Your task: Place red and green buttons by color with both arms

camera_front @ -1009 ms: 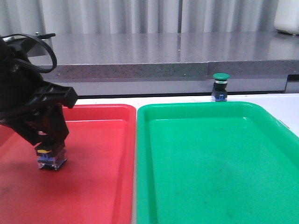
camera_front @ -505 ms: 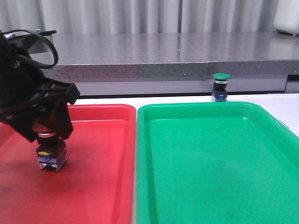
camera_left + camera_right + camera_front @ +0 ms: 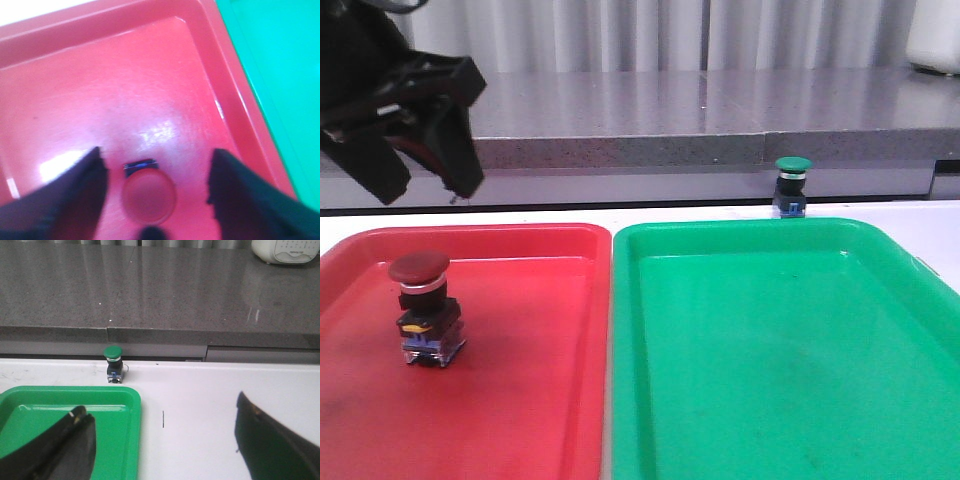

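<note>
The red button [image 3: 423, 308] stands upright in the red tray [image 3: 540, 380], near its left side. It also shows from above in the left wrist view [image 3: 149, 196], between the spread fingers. My left gripper [image 3: 423, 185] is open and empty, raised well above the red button. The green button [image 3: 791, 185] stands upright on the white table behind the green tray [image 3: 790, 360]. It also shows in the right wrist view [image 3: 113, 364]. My right gripper [image 3: 165, 440] is open and empty, over the table by the green tray's far right corner; it is out of the front view.
A grey stone counter [image 3: 700, 120] runs along the back of the table with a raised edge just behind the green button. A white appliance [image 3: 287, 250] sits on it at the far right. The two trays lie side by side, edges nearly touching.
My left gripper has let go of the red button and risen clear of it, up and slightly back. The red button stays standing in the red tray. The green button has not moved.
</note>
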